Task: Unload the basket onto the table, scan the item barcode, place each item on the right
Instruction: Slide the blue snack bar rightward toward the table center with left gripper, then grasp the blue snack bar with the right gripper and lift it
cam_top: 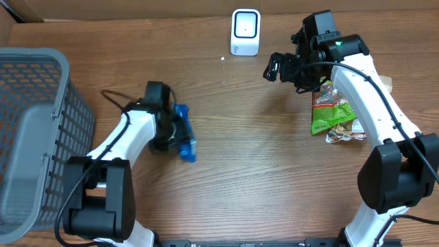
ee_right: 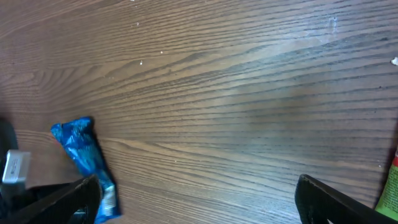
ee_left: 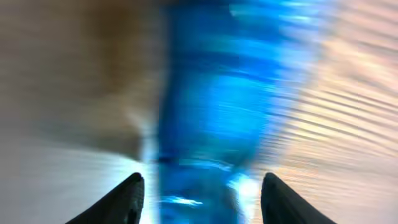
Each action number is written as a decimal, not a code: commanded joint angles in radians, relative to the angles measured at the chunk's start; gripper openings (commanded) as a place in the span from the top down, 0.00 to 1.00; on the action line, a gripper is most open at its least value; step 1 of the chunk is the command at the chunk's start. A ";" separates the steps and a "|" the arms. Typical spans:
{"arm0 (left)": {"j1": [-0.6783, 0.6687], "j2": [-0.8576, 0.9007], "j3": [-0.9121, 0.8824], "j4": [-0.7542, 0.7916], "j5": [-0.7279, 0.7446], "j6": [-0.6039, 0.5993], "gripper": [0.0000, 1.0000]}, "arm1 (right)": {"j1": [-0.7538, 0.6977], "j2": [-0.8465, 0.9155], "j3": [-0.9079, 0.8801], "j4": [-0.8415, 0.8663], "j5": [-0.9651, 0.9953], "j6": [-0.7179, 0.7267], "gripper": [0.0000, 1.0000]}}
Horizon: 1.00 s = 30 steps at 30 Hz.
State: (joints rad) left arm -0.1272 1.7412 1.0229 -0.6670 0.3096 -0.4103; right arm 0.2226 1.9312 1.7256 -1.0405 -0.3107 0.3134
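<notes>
A blue foil snack packet (cam_top: 186,139) lies on the wooden table left of centre; the right wrist view shows the packet (ee_right: 82,152) at its lower left. My left gripper (cam_top: 177,132) is down at it. In the blurred left wrist view the packet (ee_left: 211,106) runs up between the two dark fingertips, and my left gripper (ee_left: 202,190) stands open with a gap on each side. A white barcode scanner (cam_top: 245,31) stands at the back centre. My right gripper (cam_top: 276,67) hovers wide open to the right of the scanner, and my right gripper (ee_right: 199,199) holds nothing.
A grey plastic basket (cam_top: 31,110) fills the left edge of the table. A green snack bag (cam_top: 333,113) and other wrappers (cam_top: 346,136) lie at the right, under the right arm. A black cable (cam_top: 113,97) trails behind the left arm.
</notes>
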 commanded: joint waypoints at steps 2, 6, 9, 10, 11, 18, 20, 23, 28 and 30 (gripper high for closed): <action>-0.071 -0.008 0.001 0.099 0.568 0.186 0.45 | -0.002 0.004 -0.005 0.001 -0.004 -0.007 0.00; -0.063 -0.008 0.042 0.067 0.447 0.132 0.44 | -0.002 0.004 -0.005 -0.006 -0.004 -0.015 0.00; -0.030 -0.009 0.096 -0.015 0.323 0.118 0.44 | -0.002 0.004 -0.005 -0.008 -0.005 -0.026 0.00; -0.014 -0.009 0.125 -0.052 0.278 0.118 0.44 | -0.001 0.004 -0.005 -0.008 -0.005 -0.026 0.00; -0.001 -0.009 0.153 -0.086 0.238 0.118 0.44 | 0.002 0.004 -0.005 -0.007 -0.005 -0.026 0.00; 0.098 -0.009 0.474 -0.362 -0.210 0.069 0.39 | 0.103 0.028 -0.005 0.004 -0.008 0.135 0.00; 0.103 -0.009 0.504 -0.363 -0.276 0.065 0.30 | 0.142 0.050 -0.005 0.014 -0.004 0.214 0.00; 0.103 -0.008 0.507 -0.343 -0.352 0.032 0.28 | 0.203 0.110 -0.005 0.035 -0.003 0.375 0.00; 0.103 -0.008 0.487 -0.349 -0.412 -0.040 0.30 | 0.272 0.200 -0.005 0.051 -0.003 0.547 0.00; 0.103 -0.008 0.483 -0.349 -0.431 -0.066 0.30 | 0.292 0.231 -0.006 0.066 0.017 0.603 0.06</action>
State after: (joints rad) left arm -0.0242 1.7412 1.5143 -1.0142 -0.0341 -0.4046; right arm 0.4946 2.1227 1.7256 -0.9909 -0.3145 0.7544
